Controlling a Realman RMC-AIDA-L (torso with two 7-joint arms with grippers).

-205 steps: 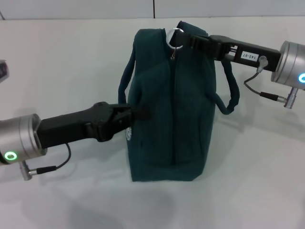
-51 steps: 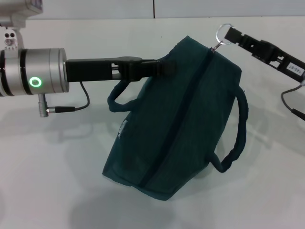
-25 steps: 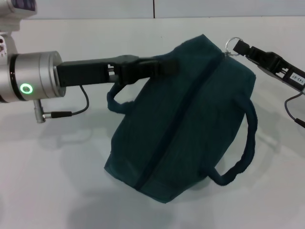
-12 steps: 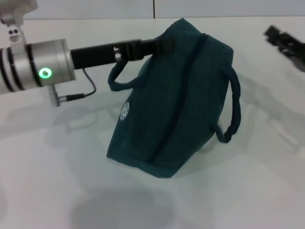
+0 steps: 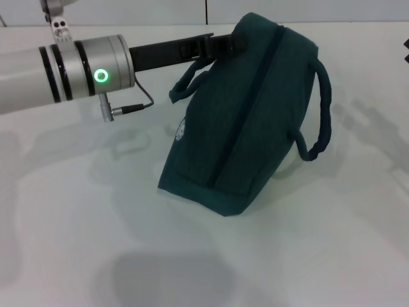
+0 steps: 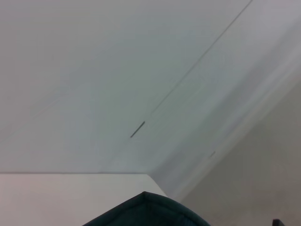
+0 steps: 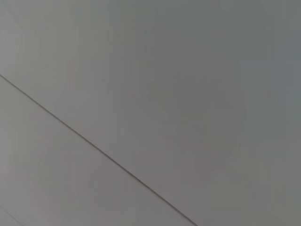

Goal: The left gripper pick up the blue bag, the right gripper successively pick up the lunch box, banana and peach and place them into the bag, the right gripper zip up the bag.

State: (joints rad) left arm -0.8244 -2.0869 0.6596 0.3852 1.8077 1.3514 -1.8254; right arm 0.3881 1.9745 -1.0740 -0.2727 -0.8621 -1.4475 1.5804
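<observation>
Holding the blue bag [image 5: 246, 121] by its top far corner: left pincer [image 5: 231, 42] is clenched on the fabric there, arm reaching in across the head view from the left, green ring light on the silver wrist. Bag hangs tilted, upper end raised at the pincer, lower edge resting on the white desk [image 5: 96, 243]. Zipper line runs closed down the top face, diagonal from the upper end to the lower corner. One loop handle droops just under the pincer, the other hangs off the right side of the bag. Small white round logo shows on the left side panel. Left wrist view catches only a rounded teal tip of the bag against wall and desk. Right pincer [image 5: 406, 44]: only a dark sliver at the right edge of the head view, well apart from the bag; can't tell its state. Right wrist view shows plain wall only.
</observation>
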